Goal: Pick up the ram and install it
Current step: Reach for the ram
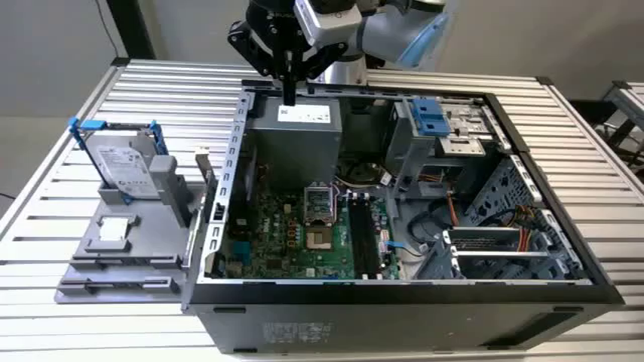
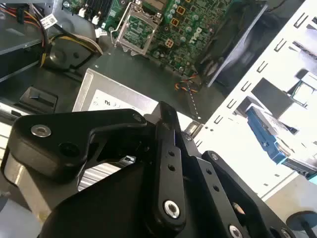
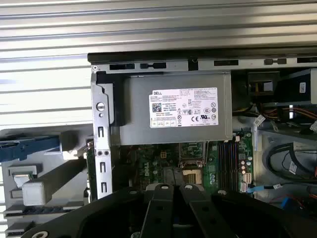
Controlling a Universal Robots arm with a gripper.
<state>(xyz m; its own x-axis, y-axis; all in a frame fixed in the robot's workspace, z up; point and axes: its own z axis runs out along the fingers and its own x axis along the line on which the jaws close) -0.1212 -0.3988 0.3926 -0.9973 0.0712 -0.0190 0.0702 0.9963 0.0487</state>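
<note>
Fingers [image 2: 167, 148] look pressed together and empty above the power supply [image 1: 302, 121]. The ram [image 1: 204, 177], I think, stands edge-on just outside the case wall [image 1: 237, 151]. Open them wide and square up to its thin edge.

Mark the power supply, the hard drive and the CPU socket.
power supply [image 3: 176, 109]: first wrist view, on its white label.
hard drive [image 1: 126, 167]: exterior view, middle of its labelled face.
CPU socket [image 1: 318, 239]: exterior view, dark centre inside the metal frame.
</note>
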